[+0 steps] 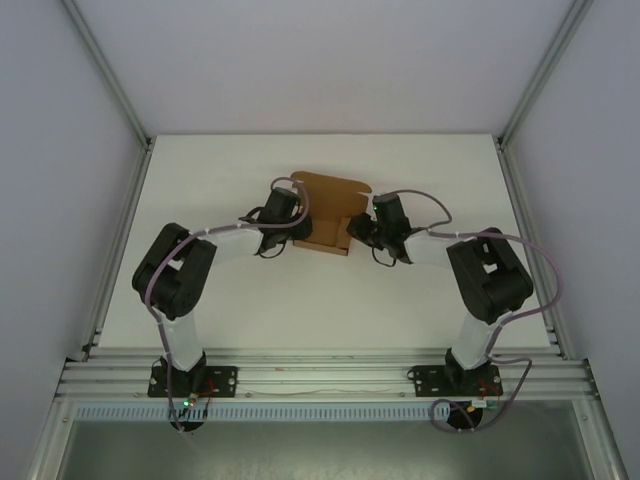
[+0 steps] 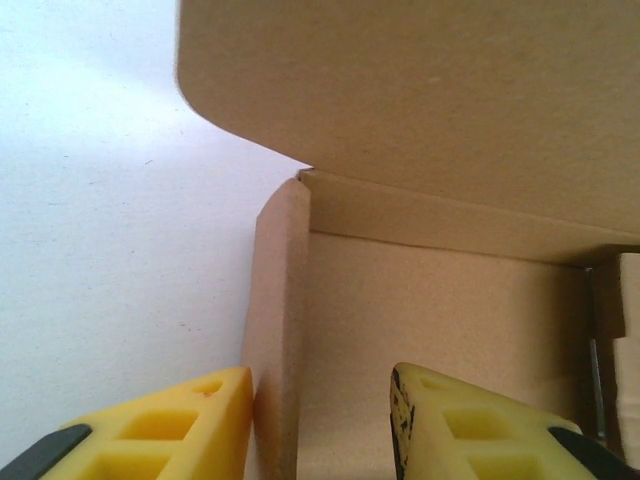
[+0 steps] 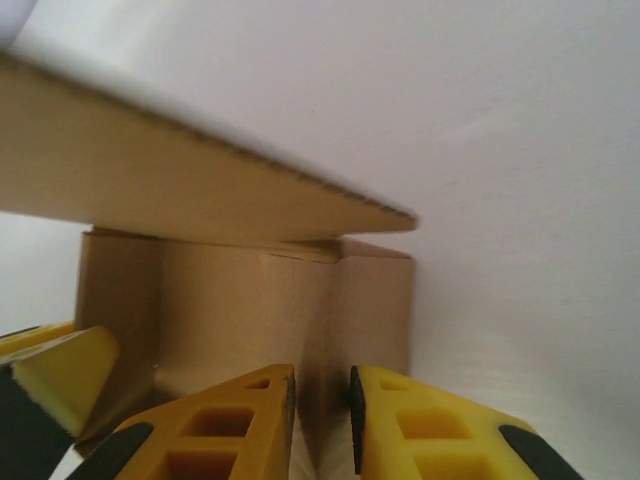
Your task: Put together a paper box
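Straddling one paper box (image 1: 328,195) wall, left gripper (image 2: 322,392) sits apart; right gripper (image 3: 322,388) clamps the opposite wall.

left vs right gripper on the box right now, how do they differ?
Left gripper straddles the left wall of the paper box with jaws wide, a gap on the inner side; right gripper has jaws nearly together on the right wall. Left comes in from the box's left, right from its right. Both straddle an upright side wall.

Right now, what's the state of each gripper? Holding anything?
Left gripper: open, jaws straddling a side wall of the paper box, not clamped.
Right gripper: shut on a wall of the paper box.
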{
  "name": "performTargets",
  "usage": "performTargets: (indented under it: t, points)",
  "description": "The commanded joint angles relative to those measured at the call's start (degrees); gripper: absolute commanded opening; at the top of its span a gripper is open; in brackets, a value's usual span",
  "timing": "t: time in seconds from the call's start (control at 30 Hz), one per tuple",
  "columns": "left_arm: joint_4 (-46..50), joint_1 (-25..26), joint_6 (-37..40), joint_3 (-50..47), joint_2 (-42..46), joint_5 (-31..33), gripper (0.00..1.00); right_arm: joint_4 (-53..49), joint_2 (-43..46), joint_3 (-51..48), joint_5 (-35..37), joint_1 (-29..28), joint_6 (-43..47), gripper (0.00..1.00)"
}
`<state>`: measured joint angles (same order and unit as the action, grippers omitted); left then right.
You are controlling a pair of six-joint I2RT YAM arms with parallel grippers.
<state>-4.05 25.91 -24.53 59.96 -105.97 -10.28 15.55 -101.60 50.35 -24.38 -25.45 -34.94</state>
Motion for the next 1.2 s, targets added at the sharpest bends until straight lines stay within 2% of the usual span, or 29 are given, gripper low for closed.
performTargets:
  t: [0.0,0.17,0.3,0.47,0.6,0.8,1.03,1.17]
  points:
    - [0.8,1.0,1.0,1.8,-1.6,-1.3,0.39,1.2,-1.2,2.2,-3.0,-0.4,0.2,0.22]
    - [1.1,1.6,0.9,2.2,-2.3,-1.6,0.38,-4.8,-2.2,3.8,0.3,-1.1,2.0,0.24]
    - [1.2,1.8,0.5,1.8,-1.9,-1.4,0.38,-15.8,-3.2,6.6,8.0,-1.8,4.7,0.24]
    - [1.2,1.8,0.3,1.2,-1.2,-1.3,0.38,-19.2,-2.9,7.0,10.7,-3.7,6.0,0.25]
    - [1.0,1.8,0.2,0.9,-1.1,-1.2,0.38,-27.4,-4.4,10.4,18.0,-4.8,6.3,0.23]
    - [1.3,1.9,0.3,0.8,-0.4,-0.5,0.38,-30.4,-5.9,12.1,19.3,-5.2,5.8,0.19]
    - [1.2,1.8,0.1,0.8,-0.2,-0.5,0.38,-37.2,-10.2,16.1,21.8,-5.7,5.4,0.19]
    - [1.2,1.9,0.0,0.8,-0.2,-0.9,0.38,-38.4,-12.1,16.4,22.5,-6.1,4.9,0.14]
